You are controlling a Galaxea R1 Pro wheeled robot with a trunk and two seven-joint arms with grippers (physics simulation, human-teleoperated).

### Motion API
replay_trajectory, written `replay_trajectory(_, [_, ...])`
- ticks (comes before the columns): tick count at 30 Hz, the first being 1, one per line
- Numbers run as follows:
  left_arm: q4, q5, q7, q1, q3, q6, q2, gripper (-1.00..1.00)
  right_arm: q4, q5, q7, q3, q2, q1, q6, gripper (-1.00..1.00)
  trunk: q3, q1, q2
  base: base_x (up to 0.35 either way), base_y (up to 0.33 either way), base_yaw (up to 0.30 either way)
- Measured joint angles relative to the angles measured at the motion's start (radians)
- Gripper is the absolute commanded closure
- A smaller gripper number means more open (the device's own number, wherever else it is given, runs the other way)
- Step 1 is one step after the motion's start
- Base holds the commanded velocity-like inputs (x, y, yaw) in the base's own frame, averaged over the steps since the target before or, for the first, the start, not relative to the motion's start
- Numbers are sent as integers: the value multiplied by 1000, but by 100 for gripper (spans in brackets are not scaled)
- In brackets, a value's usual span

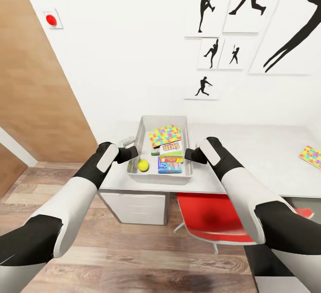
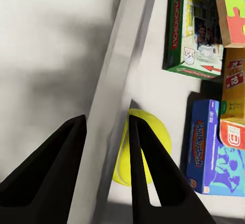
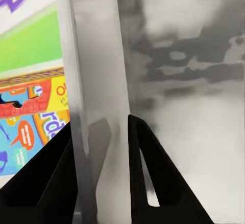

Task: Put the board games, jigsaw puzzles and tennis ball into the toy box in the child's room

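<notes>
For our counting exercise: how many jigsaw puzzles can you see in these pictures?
2. One puzzle lies in the toy box, on top of the games at its far end. The other puzzle lies on the table, far to the right. More could be hidden under the boxes.

Toy box (image 1: 141, 129): smooth light grey plastic, faint sheen. Table (image 1: 249, 150): pale grey, smooth, glossy. Board games (image 1: 171, 158): glossy printed card. Tennis ball (image 1: 143, 165): yellow-green, matt. Floor (image 1: 129, 253): wood plank, grained. Chair (image 1: 209, 219): glossy red plastic.
</notes>
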Motion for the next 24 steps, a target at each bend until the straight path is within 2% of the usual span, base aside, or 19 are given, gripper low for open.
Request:
replay_trajectory(15, [0, 0, 0, 0, -1, 0, 0, 100, 0, -1, 0, 0, 0, 1, 0, 100, 0, 0, 0, 0, 283, 0])
replay_trajectory(24, [0, 0, 0, 0, -1, -1, 0, 100, 0, -2, -1, 1, 0, 1, -1, 100, 0, 0, 0, 0, 90, 0])
